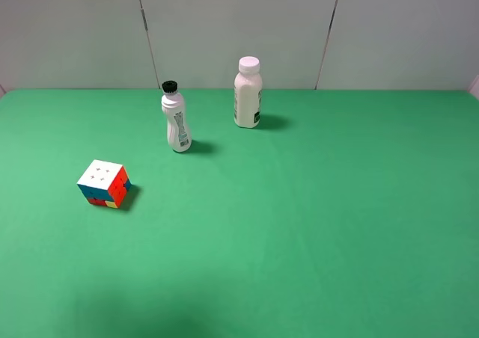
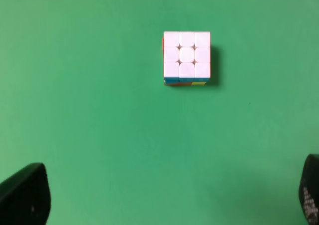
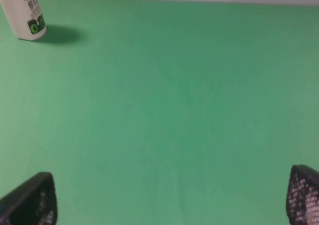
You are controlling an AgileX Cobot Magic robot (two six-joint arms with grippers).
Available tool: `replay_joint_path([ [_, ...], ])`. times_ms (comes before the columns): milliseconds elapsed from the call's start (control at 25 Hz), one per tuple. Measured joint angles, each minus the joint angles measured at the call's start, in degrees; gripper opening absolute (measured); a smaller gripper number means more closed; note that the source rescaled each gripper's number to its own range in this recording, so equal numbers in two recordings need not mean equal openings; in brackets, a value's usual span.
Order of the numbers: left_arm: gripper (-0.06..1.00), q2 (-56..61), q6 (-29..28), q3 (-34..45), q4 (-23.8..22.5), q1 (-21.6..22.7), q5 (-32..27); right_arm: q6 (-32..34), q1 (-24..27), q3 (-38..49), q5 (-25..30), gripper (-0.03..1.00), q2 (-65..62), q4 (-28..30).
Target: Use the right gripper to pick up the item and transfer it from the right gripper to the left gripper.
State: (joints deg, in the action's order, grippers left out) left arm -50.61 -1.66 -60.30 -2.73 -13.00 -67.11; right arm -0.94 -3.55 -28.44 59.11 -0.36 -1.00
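Exterior high: green table (image 1: 314,226), grey wall panels (image 1: 239,24) behind; both grippers wide.

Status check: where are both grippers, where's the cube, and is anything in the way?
Left gripper open, empty, above the cube. Right gripper open, empty, over bare green table. Cube white face up, untouched. Two bottles stand behind, clear of it.

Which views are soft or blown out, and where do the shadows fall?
High view: sharp, even light; the cube and both bottles throw short shadows toward the right. Left wrist view: the cube's white top is overexposed, sticker lines faint. Right wrist view: soft overall, the bottle's print blurred, the tool's tips out of focus at the frame edge.
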Motion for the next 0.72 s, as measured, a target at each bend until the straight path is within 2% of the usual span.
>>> replay_joint_path([
  [360,1.0,5.1,0.1,0.0,0.8,0.0,-0.2,0.0,0.0,0.0,0.0,1.0,0.0,0.0],
  [520,1.0,5.1,1.7,0.0,3.1,0.0,-0.2,0.0,0.0,0.0,0.0,1.0,0.0,0.0],
  [720,1.0,5.1,4.9,0.0,3.6,0.0,-0.2,0.0,0.0,0.0,0.0,1.0,0.0,0.0],
])
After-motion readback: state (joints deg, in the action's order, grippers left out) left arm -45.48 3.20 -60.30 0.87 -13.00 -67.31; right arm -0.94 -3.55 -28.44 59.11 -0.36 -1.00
